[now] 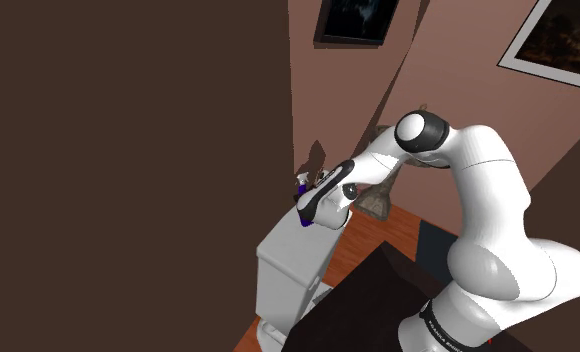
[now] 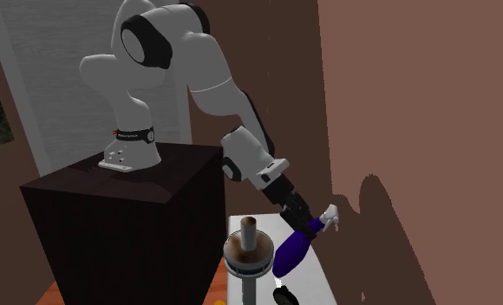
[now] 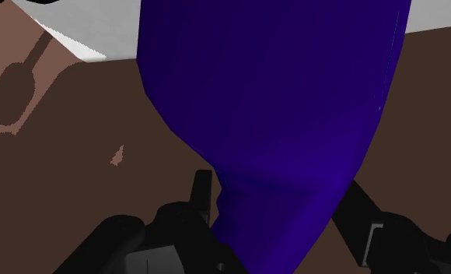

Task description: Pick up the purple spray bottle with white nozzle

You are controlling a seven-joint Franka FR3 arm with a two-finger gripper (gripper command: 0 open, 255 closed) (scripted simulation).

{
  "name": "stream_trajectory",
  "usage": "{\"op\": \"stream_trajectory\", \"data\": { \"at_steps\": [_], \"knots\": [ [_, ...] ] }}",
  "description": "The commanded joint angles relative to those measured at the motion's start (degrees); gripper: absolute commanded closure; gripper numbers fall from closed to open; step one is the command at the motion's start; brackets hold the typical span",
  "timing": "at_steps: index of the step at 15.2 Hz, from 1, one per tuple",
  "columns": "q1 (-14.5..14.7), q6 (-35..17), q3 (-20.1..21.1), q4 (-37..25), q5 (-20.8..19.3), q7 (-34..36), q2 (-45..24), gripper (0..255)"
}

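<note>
No legible text or labels

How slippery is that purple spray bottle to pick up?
Probably slippery: the smooth, tapering purple spray bottle with white nozzle narrows where the end effector clasps it. It hangs tilted, so it may swing. Likely stiff: no dents.

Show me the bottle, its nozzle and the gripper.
Bottle (image 2: 291, 251), second exterior view, purple body.
Nozzle (image 2: 329, 214), second exterior view, white head.
Gripper (image 2: 305, 220), second exterior view, between the fingertips, at the bottle's neck.
</note>
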State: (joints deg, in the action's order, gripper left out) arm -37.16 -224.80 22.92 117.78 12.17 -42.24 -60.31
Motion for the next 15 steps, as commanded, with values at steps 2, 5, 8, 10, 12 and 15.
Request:
{"op": "stream_trajectory", "data": {
  "at_steps": [2,5,8,10,12,15],
  "knots": [
    [0.0,0.0,0.0,0.0,0.0,0.0,0.0,255],
    [0.0,0.0,0.0,0.0,0.0,0.0,0.0,255],
    [0.0,0.2,0.1,0.5,0.4,0.0,0.8,255],
    [-0.1,0.7,0.4,1.7,1.0,0.0,2.6,255],
    [-0.3,1.2,0.7,2.9,1.6,0.0,4.3,255],
    [-0.5,2.1,1.1,4.5,2.5,0.0,7.0,255]
  ]
}}
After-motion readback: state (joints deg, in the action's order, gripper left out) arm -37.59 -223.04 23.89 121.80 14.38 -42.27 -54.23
